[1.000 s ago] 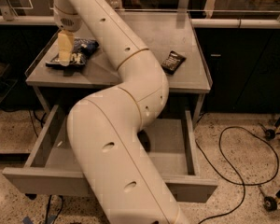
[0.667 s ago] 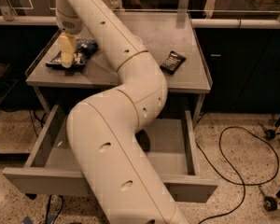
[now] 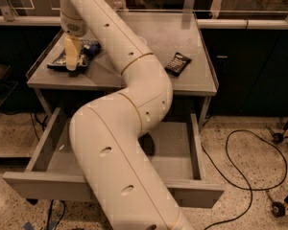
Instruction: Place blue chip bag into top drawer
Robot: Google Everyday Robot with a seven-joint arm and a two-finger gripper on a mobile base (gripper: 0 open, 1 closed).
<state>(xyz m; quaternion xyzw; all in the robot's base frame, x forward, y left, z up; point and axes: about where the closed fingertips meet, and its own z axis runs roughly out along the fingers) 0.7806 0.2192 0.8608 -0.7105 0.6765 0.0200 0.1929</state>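
The drawer [image 3: 38, 186] stands pulled well out from under the front edge of the surface [image 3: 163, 37]. Its floor is bare but for a dark object partly hidden by the arm [image 3: 134, 128], so opening it looks done, or was never needed. The bag [image 3: 90, 48] is not in it yet: it lies flat near the front-left corner of the surface (front being the side the drawer opens from), a little back from the front edge.

The hand [image 3: 73, 67] is directly over the bag, pointing down at a slant, with its tip at the bag's front half. It looks to be touching or pressing into the foil, but I cannot tell whether it is wide, narrow or already gripping, since it reads as one pale column from here. The bag shows no sign of being lifted; it appears to rest on the surface along its whole length.

So I judge the task to be at the grasp, with the main work left: securing the foil, lifting it clear, carrying it past the front edge, lowering it into the drawer and letting go. The arm itself crosses over the middle of the drawer, so the open floor near the left wall is the likeliest landing spot.

A small dark packet [image 3: 177, 63] lies well apart, toward the right edge, and plays no part.
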